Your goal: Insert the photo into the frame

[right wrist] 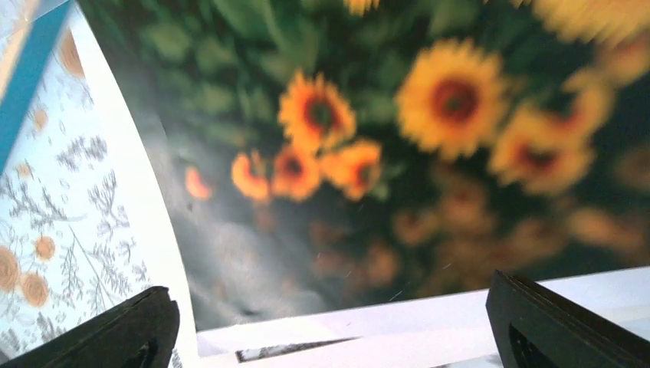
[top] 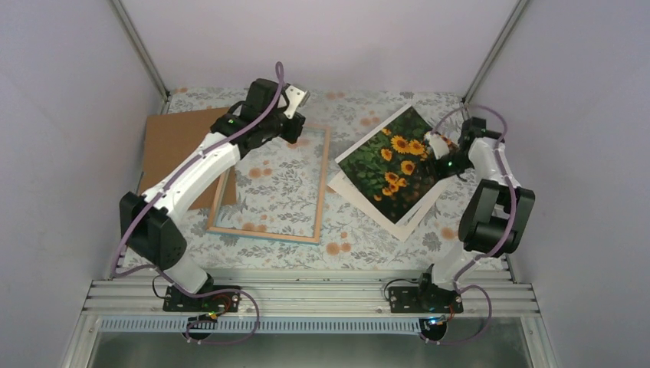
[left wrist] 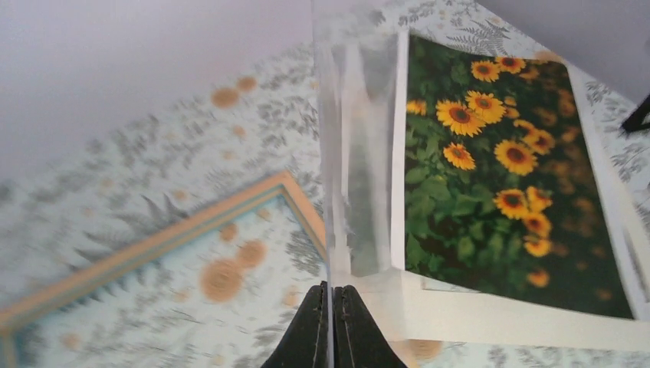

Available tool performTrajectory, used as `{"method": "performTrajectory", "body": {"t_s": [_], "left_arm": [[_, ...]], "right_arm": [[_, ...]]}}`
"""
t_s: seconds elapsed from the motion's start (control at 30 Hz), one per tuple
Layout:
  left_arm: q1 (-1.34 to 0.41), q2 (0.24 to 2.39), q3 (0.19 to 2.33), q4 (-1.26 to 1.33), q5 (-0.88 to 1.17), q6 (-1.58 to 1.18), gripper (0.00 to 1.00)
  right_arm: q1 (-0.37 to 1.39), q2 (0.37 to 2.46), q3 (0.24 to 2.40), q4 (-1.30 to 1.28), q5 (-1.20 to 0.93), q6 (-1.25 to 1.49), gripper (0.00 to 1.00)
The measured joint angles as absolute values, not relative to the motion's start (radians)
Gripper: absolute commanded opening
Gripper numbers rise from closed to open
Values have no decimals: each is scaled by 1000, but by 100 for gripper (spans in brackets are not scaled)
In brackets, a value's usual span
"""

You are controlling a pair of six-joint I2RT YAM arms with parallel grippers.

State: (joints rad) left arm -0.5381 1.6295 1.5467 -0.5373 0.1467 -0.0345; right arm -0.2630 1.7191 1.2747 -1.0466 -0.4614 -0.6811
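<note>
The photo point(top: 387, 161) of orange-yellow flowers lies face up at the right of the table, its far right side raised off white sheets beneath it. It also shows in the left wrist view point(left wrist: 498, 169) and fills the right wrist view point(right wrist: 368, 153). My right gripper point(top: 442, 151) point(right wrist: 337, 330) is open, its fingers wide apart on either side of the photo's white margin. The frame point(top: 264, 233) lies flat at the centre left, wood-coloured side up, and its corner shows in the left wrist view point(left wrist: 153, 245). My left gripper point(top: 295, 100) point(left wrist: 330, 287) is shut on a thin clear pane point(left wrist: 345, 153), held above the frame's far edge.
A plain brown backing board point(top: 176, 138) lies at the far left, partly under the left arm and the frame. White sheets point(top: 418, 218) stick out under the photo. The booth walls close in on the left, right and back. A teal-blue strip point(right wrist: 31, 46) crosses the right wrist view's top left.
</note>
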Motion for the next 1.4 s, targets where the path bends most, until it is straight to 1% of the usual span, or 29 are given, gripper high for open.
{"method": "performTrajectory", "body": {"t_s": [0.17, 0.27, 0.4, 0.53, 0.73, 1.03, 1.07, 1.1, 1.13, 1.17, 1.2, 1.4], "left_arm": [[-542, 1533, 1567, -557, 88, 118, 2], [-544, 1488, 1590, -557, 61, 211, 2], [-543, 1454, 1617, -561, 47, 319, 2], [-543, 1439, 1629, -576, 65, 418, 2], [-543, 1430, 1684, -647, 184, 522, 2], [-547, 1390, 1762, -759, 383, 627, 2], [-548, 1380, 1761, -770, 407, 640, 2], [-551, 1372, 1761, -778, 423, 649, 2], [-555, 1361, 1761, -788, 445, 667, 2], [-558, 1354, 1761, -793, 459, 678, 2], [-559, 1345, 1761, -798, 476, 693, 2], [-563, 1330, 1761, -805, 501, 756, 2]], "right_arm": [[-245, 1640, 1450, -1057, -484, -707, 100], [-196, 1547, 1552, -1046, -484, -737, 100], [-77, 1412, 1642, -1002, -456, -785, 100], [84, 1324, 1682, -940, -366, -818, 100], [279, 1322, 1666, -840, -295, -838, 100], [390, 1380, 1645, -799, -300, -854, 99], [401, 1386, 1645, -799, -300, -855, 97], [411, 1391, 1645, -799, -301, -856, 90], [418, 1393, 1645, -799, -301, -860, 80], [423, 1393, 1645, -801, -302, -865, 67], [428, 1393, 1645, -802, -302, -872, 58], [449, 1392, 1645, -868, -313, -882, 11]]}}
